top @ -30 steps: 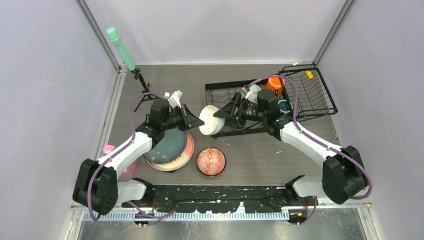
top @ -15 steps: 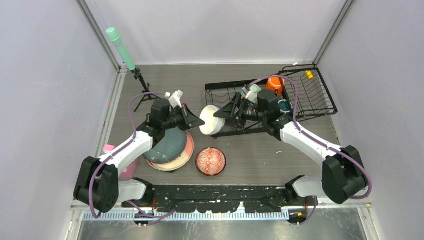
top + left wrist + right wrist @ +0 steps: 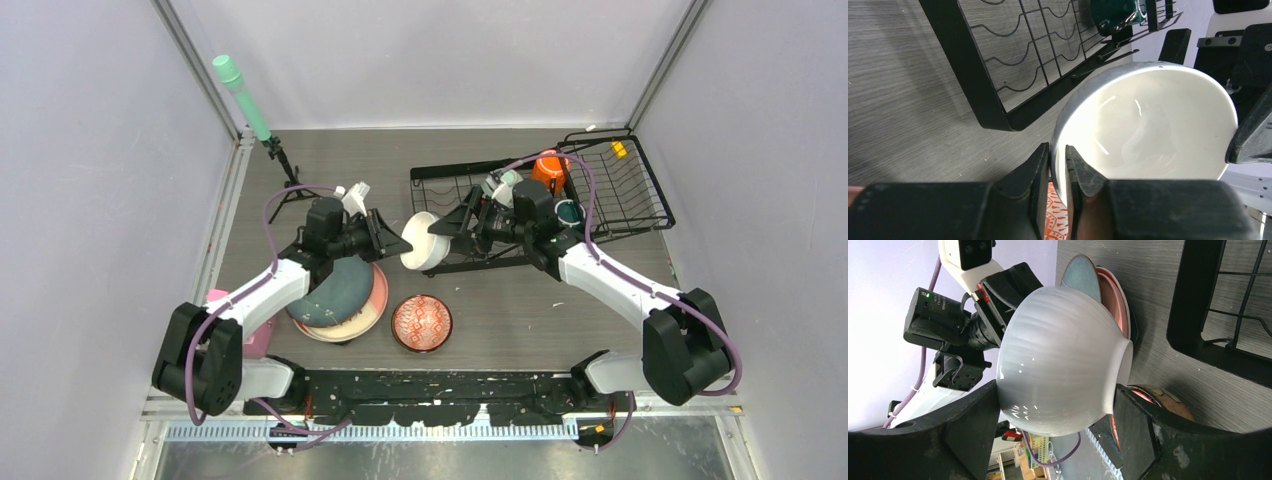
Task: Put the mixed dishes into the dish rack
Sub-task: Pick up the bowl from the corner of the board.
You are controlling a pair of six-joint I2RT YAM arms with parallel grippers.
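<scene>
A white bowl [image 3: 425, 242] hangs on its side between both arms, above the table by the near left corner of the black dish rack [image 3: 620, 190]. My left gripper [image 3: 392, 238] is shut on its rim; in the left wrist view the fingers [image 3: 1040, 165] pinch the rim of the bowl [image 3: 1148, 120]. My right gripper [image 3: 447, 232] spans the bowl's outside [image 3: 1058, 350], one finger on each side of it [image 3: 1128, 415]. An orange mug [image 3: 550, 170] and a dark teal mug [image 3: 570, 212] sit in the rack. A teal speckled plate [image 3: 335, 290] lies on a pink plate [image 3: 377, 300].
A brown bowl with a red-patterned inside [image 3: 421, 322] sits near the front, just below the held bowl. A small pink cup [image 3: 258, 338] stands at the front left. A mint-green cylinder on a black tripod [image 3: 240, 95] stands at the back left. Walls close in on three sides.
The white bowl and the left gripper have shifted slightly to the right. The left wrist has turned a little. Both grippers stay on the bowl.
</scene>
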